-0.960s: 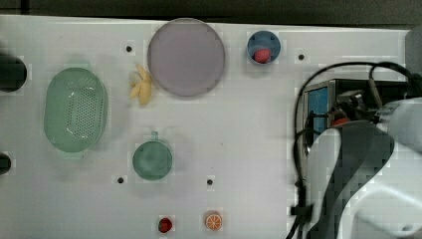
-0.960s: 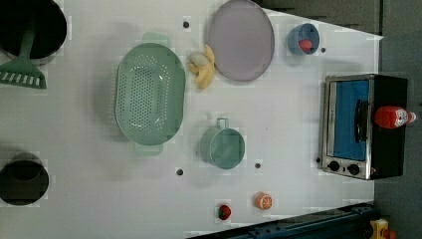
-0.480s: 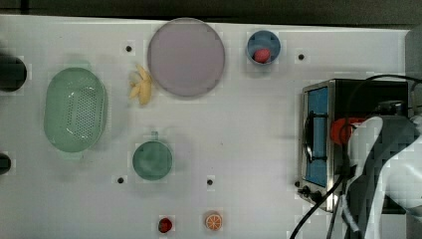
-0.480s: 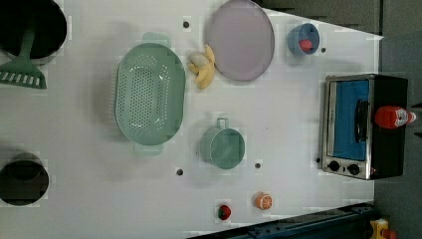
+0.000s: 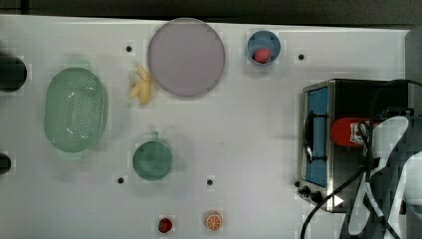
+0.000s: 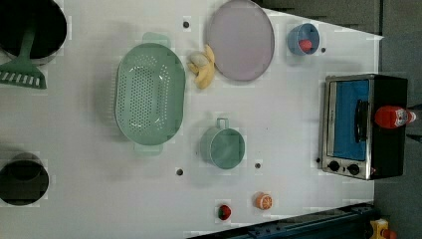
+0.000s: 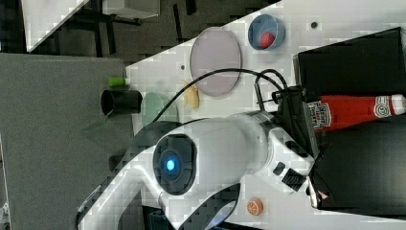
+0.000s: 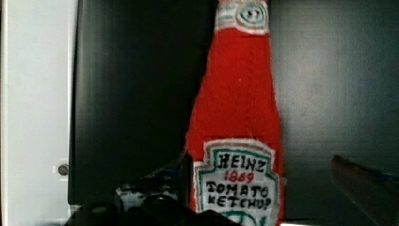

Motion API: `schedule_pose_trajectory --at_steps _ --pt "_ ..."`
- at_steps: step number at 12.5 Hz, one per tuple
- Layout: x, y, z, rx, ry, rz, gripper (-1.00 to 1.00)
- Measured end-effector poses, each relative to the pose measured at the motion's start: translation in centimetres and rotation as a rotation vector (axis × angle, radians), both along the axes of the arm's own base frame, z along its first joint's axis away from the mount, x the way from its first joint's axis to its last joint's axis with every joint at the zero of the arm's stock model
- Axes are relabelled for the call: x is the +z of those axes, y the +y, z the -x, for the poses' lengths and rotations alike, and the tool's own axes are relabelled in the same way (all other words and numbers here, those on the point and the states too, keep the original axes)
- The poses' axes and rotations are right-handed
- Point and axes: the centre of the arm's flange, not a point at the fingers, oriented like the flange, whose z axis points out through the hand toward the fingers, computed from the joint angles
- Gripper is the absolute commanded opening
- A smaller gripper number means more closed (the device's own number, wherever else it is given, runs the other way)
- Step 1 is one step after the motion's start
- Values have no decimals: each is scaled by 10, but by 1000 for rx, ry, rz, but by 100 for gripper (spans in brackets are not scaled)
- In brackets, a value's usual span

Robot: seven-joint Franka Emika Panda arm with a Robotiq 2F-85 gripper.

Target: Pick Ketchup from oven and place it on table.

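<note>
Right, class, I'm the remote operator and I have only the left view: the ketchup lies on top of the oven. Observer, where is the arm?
Observer: In the right view the arm reaches over the oven, with its gripper at the label end of the Ketchup.
Operator: Has it gripped the bottle?
Observer: Not yet. In the wrist view one finger sits close beside the bottle, while the other finger stands apart from it, with black oven top showing between.
Operator: Is it the right bottle?
Observer: The wrist view shows the label. It reads Heinz Tomato Ketchup.
</note>
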Motion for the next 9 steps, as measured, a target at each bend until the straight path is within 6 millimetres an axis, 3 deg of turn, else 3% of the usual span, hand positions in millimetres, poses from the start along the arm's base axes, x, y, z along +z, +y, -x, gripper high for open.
schedule_pose_trajectory --at_steps 3,4,6,7,9 --pt "-22 3 -12 -20 -2 -26 100" --pt "-29 6 -15 -12 7 -22 92" --pt "-44 13 -21 -7 27 -42 43" --pt "-51 15 -23 -3 35 -40 29" --pt "-45 16 -24 4 17 -21 29"
